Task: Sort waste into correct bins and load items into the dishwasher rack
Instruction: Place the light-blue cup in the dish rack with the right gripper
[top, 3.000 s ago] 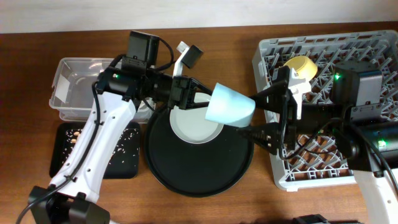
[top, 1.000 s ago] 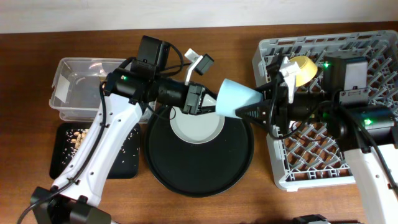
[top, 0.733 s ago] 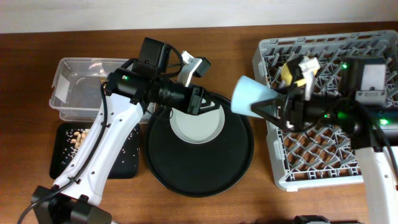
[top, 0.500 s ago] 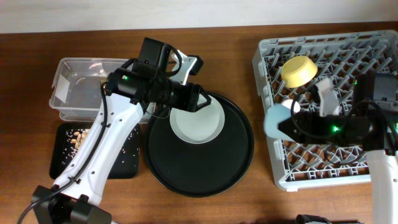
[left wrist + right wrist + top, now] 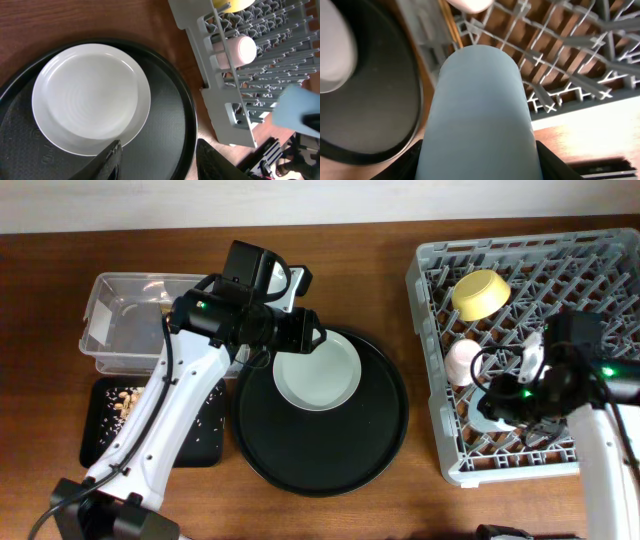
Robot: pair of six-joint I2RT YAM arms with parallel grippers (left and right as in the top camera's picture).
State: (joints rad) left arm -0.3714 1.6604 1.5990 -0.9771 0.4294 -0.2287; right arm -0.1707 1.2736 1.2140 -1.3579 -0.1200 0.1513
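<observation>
right fingers [image 5: 400, 164] grip blue cup [image 5: 477, 115] over rack [image 5: 600, 270] | left fingers [image 5: 112, 161] spread over plate [image 5: 90, 100]

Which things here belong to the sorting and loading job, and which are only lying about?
Belong to the job: blue cup in the right gripper, pink cup and yellow bowl in the dishwasher rack, pale plate, clear tub, shallow black tray with food scraps.
Only lying about: large round black tray under the plate.

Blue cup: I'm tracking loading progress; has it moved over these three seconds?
Yes. The blue cup went right, from above the round black tray's edge to over the dishwasher rack.
</observation>
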